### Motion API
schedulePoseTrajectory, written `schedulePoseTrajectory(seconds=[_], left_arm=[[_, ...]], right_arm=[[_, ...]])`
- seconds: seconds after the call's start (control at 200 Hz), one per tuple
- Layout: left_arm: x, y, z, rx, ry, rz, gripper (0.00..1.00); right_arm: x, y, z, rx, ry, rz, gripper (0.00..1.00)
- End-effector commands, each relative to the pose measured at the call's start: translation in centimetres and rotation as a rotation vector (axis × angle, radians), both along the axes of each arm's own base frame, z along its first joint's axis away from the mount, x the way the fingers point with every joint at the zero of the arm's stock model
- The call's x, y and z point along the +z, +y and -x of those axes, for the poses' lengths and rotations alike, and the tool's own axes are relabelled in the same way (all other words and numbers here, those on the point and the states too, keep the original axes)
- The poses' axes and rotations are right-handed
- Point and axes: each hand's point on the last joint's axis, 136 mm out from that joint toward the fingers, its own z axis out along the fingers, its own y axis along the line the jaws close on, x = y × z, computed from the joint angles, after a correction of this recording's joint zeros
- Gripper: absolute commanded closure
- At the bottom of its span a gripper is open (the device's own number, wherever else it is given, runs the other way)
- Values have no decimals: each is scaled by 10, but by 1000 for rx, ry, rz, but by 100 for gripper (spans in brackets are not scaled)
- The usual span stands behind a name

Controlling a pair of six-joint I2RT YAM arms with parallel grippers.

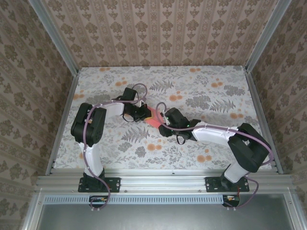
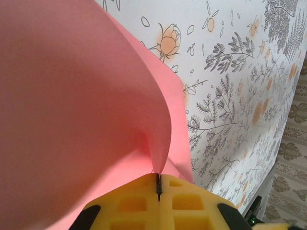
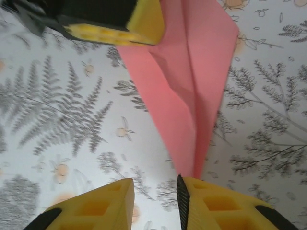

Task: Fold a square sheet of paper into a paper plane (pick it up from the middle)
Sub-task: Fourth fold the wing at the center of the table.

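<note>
L claw point(image 2: 158, 179) pressed tight, pinching paper plane point(image 3: 192, 81); R claw point(image 3: 154, 183) spread partway, plane's pointed tip right at one finger, contact unclear.

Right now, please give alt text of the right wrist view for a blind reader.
A creased coral-pink paper plane stretches over the floral table, its narrow tip near the open right gripper; the left gripper holds its far end.

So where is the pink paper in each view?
Top external: the paper is at the picture's middle.
Left wrist: paper fills the left half.
Right wrist: paper runs from top-centre down to bottom-centre.
Shared landmark: the left gripper pinching it.
</note>
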Motion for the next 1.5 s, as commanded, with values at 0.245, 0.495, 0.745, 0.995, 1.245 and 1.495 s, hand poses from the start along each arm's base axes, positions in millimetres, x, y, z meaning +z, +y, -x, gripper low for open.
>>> schedulePoseTrajectory(seconds=[0.245,0.495,0.745,0.995,1.245,1.495], left_arm=[[-6,-5,2,-35,11,-11,100],[-5,-5,1,-36,8,-11,100],[-7,-4,3,-43,8,-15,100],[-6,-4,4,-45,6,-10,100],[-5,-4,6,-48,6,-8,100],[-6,-4,6,-47,9,-9,100]], right_arm=[[-12,11,2,-371,45,-198,91],[-28,27,-9,-405,43,-217,95],[-27,32,-19,-413,-1,-222,95],[-41,32,-28,-444,15,-194,95],[-50,24,-34,-462,5,-175,95],[-44,27,-36,-447,-3,-238,94]])
